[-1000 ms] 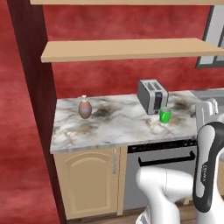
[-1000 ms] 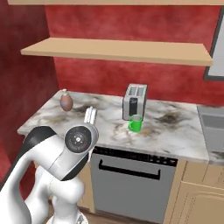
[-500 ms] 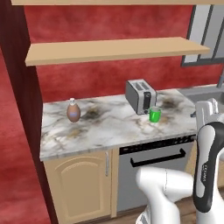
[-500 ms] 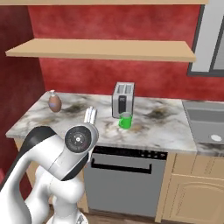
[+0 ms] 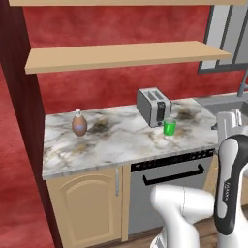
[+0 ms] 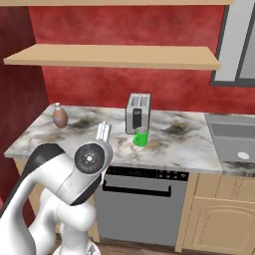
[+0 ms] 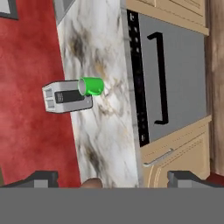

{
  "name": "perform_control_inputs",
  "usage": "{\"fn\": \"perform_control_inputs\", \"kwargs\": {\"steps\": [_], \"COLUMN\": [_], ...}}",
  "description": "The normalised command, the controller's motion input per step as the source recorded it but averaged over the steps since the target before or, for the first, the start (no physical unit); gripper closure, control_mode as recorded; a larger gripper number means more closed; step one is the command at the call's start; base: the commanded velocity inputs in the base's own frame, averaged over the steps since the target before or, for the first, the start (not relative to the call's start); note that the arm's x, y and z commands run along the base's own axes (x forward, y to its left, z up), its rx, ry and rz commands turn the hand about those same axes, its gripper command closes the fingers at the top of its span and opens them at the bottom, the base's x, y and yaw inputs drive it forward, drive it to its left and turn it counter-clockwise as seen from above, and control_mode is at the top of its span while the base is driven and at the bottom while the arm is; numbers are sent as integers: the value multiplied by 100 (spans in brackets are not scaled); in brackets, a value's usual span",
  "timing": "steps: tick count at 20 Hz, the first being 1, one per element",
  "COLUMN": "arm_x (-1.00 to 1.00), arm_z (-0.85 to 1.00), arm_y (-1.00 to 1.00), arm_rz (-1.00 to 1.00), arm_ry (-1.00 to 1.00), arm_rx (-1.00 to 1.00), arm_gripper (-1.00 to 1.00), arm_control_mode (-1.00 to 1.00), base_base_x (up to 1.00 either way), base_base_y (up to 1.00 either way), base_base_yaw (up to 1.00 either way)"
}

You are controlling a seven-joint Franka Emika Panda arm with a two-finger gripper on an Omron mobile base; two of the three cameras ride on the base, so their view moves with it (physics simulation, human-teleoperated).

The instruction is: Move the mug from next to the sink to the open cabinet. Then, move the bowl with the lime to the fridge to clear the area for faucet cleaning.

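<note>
In the hand view the gripper (image 7: 112,177) is standing with its jaws spread wide and nothing between them, the two finger tips showing apart at the bottom corners. That fits an arm that is only approaching, judged from how far the work lies ahead.

Going left to right in the left base view: a small brown bottle (image 5: 79,123) is sitting on the marble counter (image 5: 111,140), well off to one side of the jaws. Next a grey toaster (image 5: 153,106) is standing against the red wall. The green mug (image 5: 169,127) is resting upright just in front of it, ahead of the jaws and well apart from them. A dishwasher (image 5: 170,181) is sitting under the counter.

At the right edge, the sink (image 5: 224,103) is being cut off, and only a sliver of the faucet (image 5: 241,86) is showing. The bowl, lime and fridge are lying outside the pictures.
</note>
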Motion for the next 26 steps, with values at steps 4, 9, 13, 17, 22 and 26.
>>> {"fn": "perform_control_inputs", "kwargs": {"steps": [4,9,13,17,22,26], "arm_x": [97,96,93,79,29,1], "arm_z": [-11,-10,-30,-26,-29,-26], "arm_y": [17,13,8,0,0,0], "arm_rz": [-8,-13,-6,2,20,27], "arm_ry": [1,8,6,25,33,29], "arm_rx": [-6,-5,-12,-9,-10,-7], "arm_gripper": [-100,-100,-100,-100,-100,-100], "arm_control_mode": [-100,-100,-100,-100,-100,-100], "base_base_x": [0,0,0,0,0,0], "base_base_y": [0,0,0,0,0,0], "base_base_yaw": [0,0,0,0,0,0]}}
